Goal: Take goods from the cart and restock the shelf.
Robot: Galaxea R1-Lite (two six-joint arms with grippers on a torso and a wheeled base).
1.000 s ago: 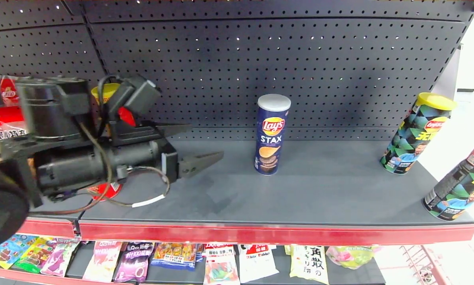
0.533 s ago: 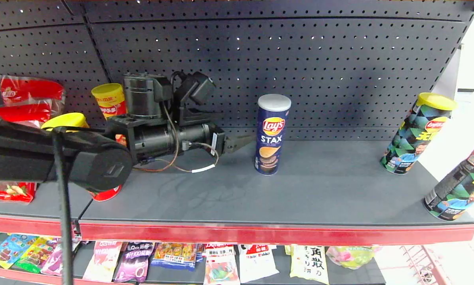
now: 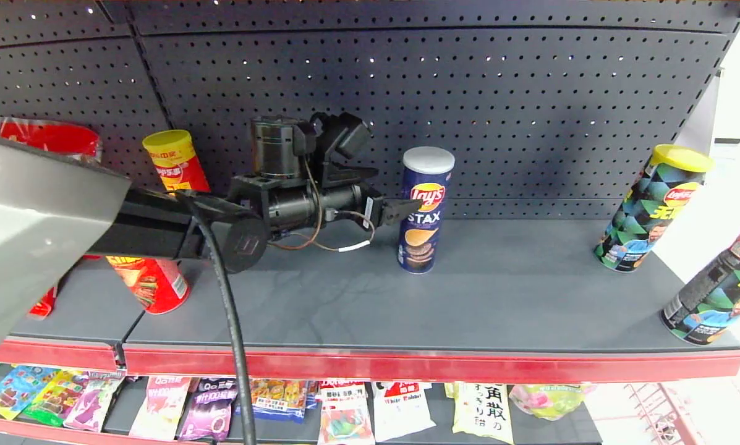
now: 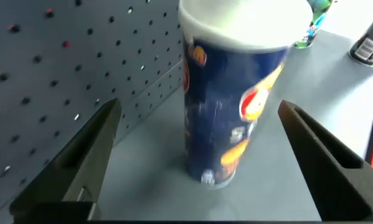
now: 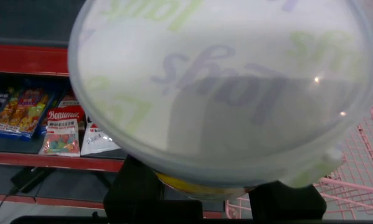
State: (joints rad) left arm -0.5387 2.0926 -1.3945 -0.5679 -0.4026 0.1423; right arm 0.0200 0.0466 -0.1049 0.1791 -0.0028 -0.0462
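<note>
A: Right, nearest first: state of the right gripper (image 5: 208,198)?
B: Closed on a clear-lidded can (image 5: 217,81), gripping the yellowish body just under the lid from both sides. Pink wire cart (image 5: 367,180) just behind; snack packets (image 5: 61,130) on a lower tier farther back.
A: Next, front of the shelf (image 3: 499,309)?
B: Behind the red lip (image 3: 431,366): a red can (image 3: 153,284) at far left, a patterned can (image 3: 713,296) at far right. Second patterned can (image 3: 651,207) a little deeper, near the first but apart.
A: Left gripper (image 3: 408,209)?
B: Spread wide, extended level from the left at the upper half of the blue chip can (image 3: 424,210). Seen from the left wrist: one finger (image 4: 80,162) on either side of that can, gaps on both sides, no contact. From the head camera, near fingertip overlapping the label; touch there not resolvable.
A: Position of the blue chip can itself?
B: Upright, mid-shelf, toward the back, close to the pegboard (image 3: 468,111), well apart from every other can.
A: Farthest row?
B: Yellow-lidded red can (image 3: 175,161) at left against the pegboard; red bag (image 3: 48,136) beyond it at the far left edge.
</note>
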